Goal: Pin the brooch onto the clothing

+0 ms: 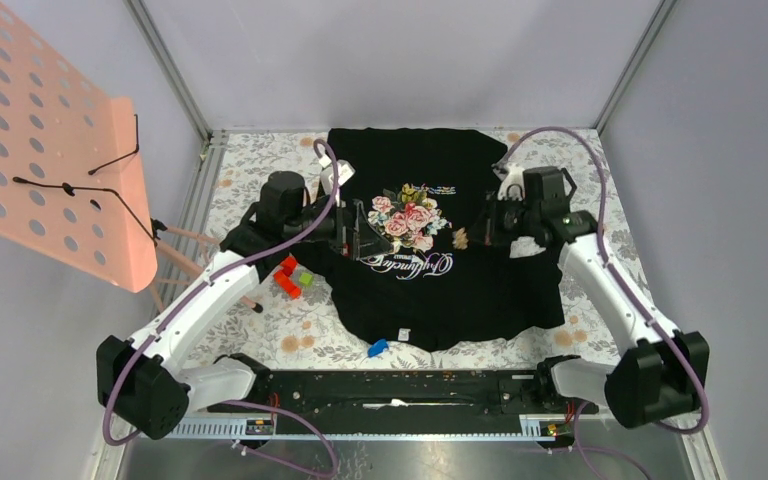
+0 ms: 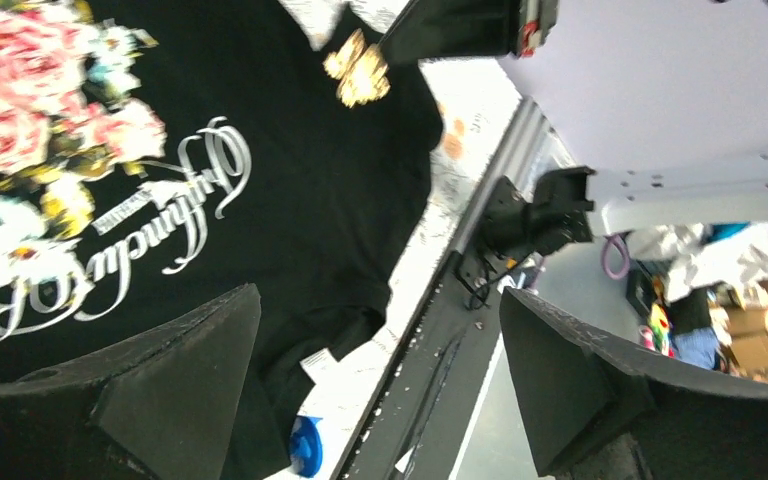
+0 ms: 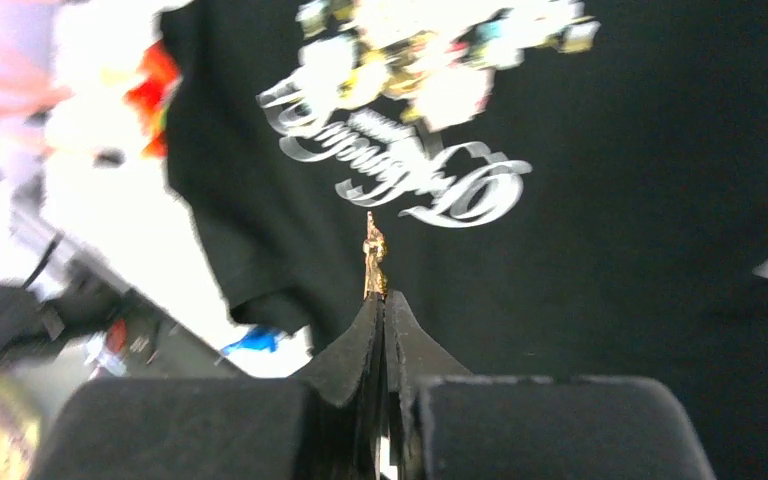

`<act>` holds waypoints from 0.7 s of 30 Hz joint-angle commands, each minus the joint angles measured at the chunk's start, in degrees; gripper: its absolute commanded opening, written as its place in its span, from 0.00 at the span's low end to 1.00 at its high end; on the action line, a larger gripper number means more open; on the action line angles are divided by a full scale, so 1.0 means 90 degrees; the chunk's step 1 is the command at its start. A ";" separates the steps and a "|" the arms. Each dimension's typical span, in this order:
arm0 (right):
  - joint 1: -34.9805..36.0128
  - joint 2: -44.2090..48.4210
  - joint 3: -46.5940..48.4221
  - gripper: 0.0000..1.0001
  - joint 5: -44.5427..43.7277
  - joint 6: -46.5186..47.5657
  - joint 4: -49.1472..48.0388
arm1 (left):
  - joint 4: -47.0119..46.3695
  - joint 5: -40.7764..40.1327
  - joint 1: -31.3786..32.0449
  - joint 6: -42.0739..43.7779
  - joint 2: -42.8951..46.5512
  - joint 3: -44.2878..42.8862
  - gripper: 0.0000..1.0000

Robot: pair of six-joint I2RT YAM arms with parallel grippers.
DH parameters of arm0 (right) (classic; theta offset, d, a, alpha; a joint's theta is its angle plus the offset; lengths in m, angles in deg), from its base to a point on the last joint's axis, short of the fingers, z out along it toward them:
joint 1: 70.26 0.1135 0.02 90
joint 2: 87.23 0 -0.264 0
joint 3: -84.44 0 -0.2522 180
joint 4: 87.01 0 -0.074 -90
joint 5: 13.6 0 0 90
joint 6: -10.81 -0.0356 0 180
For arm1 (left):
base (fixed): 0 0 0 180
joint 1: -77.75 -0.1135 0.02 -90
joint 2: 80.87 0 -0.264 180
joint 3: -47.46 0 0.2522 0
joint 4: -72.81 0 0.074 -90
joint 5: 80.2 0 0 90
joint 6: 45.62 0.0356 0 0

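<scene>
The black T-shirt (image 1: 430,290) with pink roses and white script lies spread on the table. It also shows in the left wrist view (image 2: 320,200) and the right wrist view (image 3: 610,200). My right gripper (image 1: 477,233) is shut on the tiny golden brooch (image 1: 460,238) and holds it well above the shirt, right of the rose print. In the right wrist view the brooch (image 3: 374,255) sticks out past the closed gripper (image 3: 384,303). In the left wrist view the brooch (image 2: 358,68) shows at the top. My left gripper (image 1: 360,235) is open and empty at the print's left edge, its jaws wide apart (image 2: 380,375).
Red and green blocks (image 1: 291,275) lie left of the shirt. A small blue piece (image 1: 378,348) lies by the shirt's near hem and shows in the left wrist view (image 2: 305,445). A pink pegboard (image 1: 50,150) stands at the left. A black rail (image 1: 400,385) runs along the near edge.
</scene>
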 commanded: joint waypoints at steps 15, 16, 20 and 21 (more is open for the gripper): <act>0.1348 0.1274 -0.0735 0.00 0.3493 -0.1663 -0.2468 | -0.1111 0.1605 0.0611 -0.0278 -0.0135 -0.0079 0.85; 0.1380 0.1289 -0.0707 0.00 0.3548 -0.1640 -0.2461 | -0.1102 0.1610 0.0612 -0.0292 -0.0149 -0.0084 0.80; 0.1489 0.1270 -0.0601 0.00 0.3754 -0.1491 -0.2317 | -0.1108 0.1700 0.0679 -0.0374 -0.0268 -0.0092 0.66; 0.1505 0.1261 -0.0607 0.00 0.3830 -0.1489 -0.2342 | -0.1109 0.1741 0.0711 -0.0381 -0.0294 -0.0095 0.61</act>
